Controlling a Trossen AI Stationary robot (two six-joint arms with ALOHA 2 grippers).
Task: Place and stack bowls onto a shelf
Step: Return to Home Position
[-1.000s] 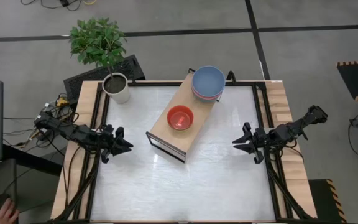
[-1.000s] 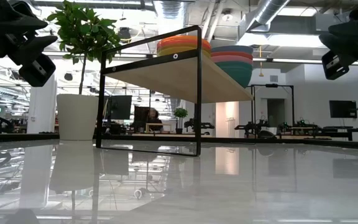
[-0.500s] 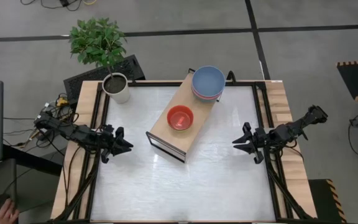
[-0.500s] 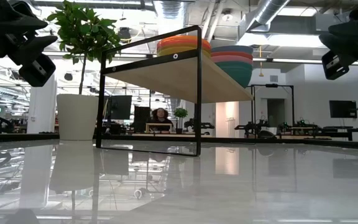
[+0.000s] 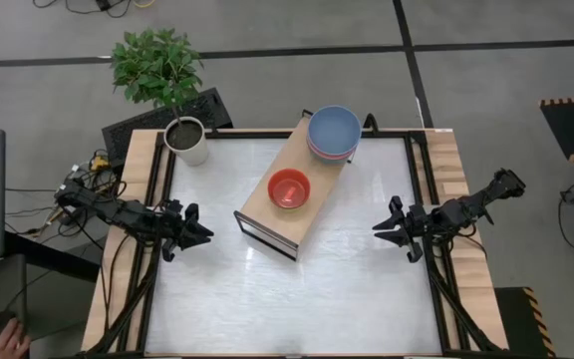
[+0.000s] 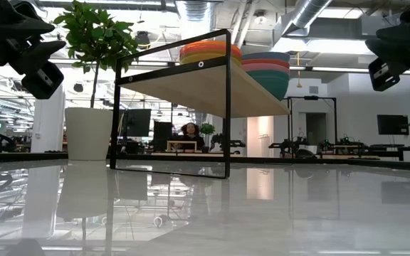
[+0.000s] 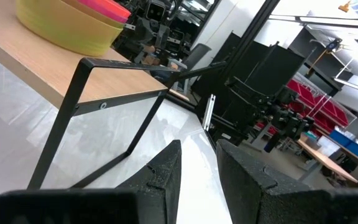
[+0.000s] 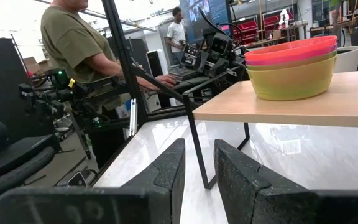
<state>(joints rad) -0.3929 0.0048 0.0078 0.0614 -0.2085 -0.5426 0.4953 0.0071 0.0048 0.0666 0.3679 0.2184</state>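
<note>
Left claw (image 5: 202, 228): hovering over the table's (image 5: 287, 299) left edge, fingers narrowly apart, holding nothing.
Right claw (image 5: 383, 229): hovering at the right edge, likewise.
Shelf (image 5: 265, 202): carrying red-topped stack (image 5: 289, 188) and blue-topped stack (image 5: 334, 131).

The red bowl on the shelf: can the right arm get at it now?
Likely yes: the right end effector sits off to the right, with only bare table between it and the red bowl.

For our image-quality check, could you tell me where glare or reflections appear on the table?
Low view: the glossy table mirrors the shelf frame and white pot; right wrist view: bright patches under the shelf; high view: small bright glare spots near the shelf.
</note>
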